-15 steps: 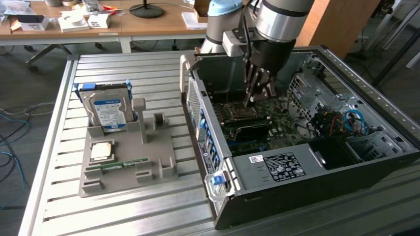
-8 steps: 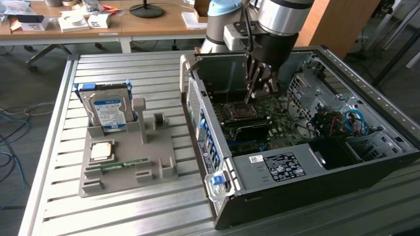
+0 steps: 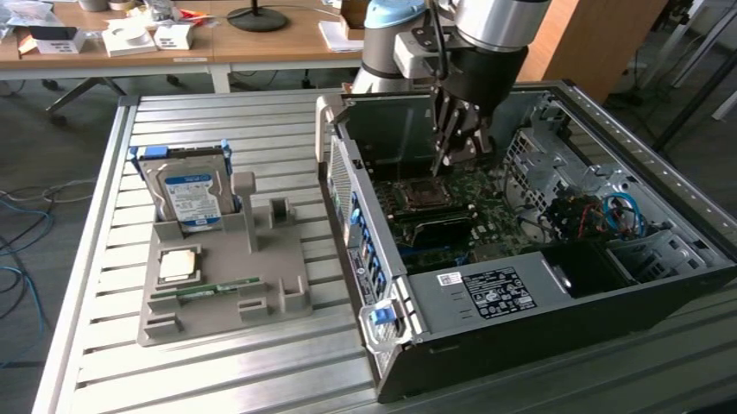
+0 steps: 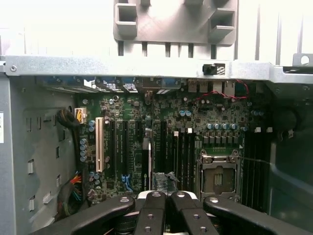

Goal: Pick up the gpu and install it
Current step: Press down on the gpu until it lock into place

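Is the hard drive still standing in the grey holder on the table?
Yes. The blue-labelled hard drive stands upright in the grey holder, on the exterior view's left of the open computer case.

gpu (image 4: pixel 149 164) mostly clear of tool (image 4: pixel 164 198)

So the exterior cam sits high and off to one side, looking down at an angle on the open computer case (image 3: pixel 530 259), far enough back to catch the slatted table and desks behind the case. The wrist cam hangs close above the motherboard (image 4: pixel 171 132) inside that case, facing straight down at it. Both views share the motherboard and CPU socket (image 3: pixel 417 193).
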Motion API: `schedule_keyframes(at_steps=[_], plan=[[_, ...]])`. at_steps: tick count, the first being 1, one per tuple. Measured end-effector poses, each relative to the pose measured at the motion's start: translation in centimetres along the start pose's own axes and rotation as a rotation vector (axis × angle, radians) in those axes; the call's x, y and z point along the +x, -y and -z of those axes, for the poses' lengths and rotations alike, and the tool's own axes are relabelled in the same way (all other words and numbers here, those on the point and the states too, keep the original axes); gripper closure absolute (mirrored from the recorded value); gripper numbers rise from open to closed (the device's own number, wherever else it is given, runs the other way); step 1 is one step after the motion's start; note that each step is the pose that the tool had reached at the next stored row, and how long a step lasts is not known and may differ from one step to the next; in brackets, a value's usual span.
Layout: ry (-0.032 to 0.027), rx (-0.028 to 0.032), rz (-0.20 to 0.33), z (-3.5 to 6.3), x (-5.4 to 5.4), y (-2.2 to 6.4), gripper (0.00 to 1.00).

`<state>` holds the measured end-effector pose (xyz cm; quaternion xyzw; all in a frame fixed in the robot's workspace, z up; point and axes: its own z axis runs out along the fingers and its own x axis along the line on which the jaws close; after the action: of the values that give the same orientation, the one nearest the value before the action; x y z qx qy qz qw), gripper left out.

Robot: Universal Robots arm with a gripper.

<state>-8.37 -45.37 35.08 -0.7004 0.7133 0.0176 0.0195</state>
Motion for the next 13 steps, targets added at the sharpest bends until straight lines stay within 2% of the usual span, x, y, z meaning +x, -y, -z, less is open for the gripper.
schedule_keyframes(at_steps=[13], plan=[[-0.0002,-0.0001,0.000,0.02,-0.01,0.39,0.89]])
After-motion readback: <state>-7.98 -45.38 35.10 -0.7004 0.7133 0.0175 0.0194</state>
